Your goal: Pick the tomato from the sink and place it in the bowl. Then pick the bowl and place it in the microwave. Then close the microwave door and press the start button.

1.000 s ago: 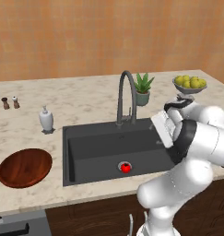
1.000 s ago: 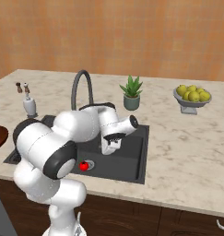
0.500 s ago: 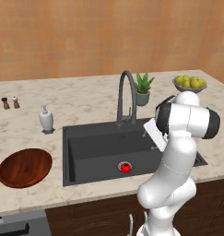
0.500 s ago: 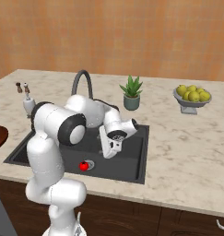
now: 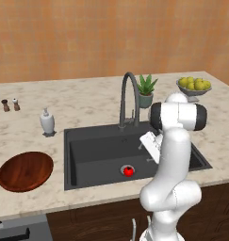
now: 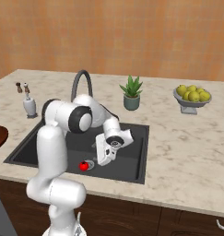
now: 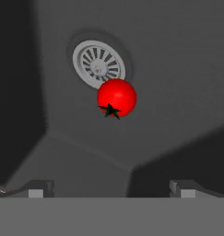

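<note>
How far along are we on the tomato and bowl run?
Nothing looks done yet. The tomato lies on the sink floor beside the drain, untouched. In hand: the claw hangs open above it, lined up for a grasp. The bowl sits empty on the counter left of the sink. Left: grasp, bowl, microwave steps.

Glossy red tomato (image 7: 116,97), dark grey sink (image 7: 178,69)

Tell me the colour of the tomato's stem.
Black, star-shaped, on the red tomato; clearest in the hand view.
</note>
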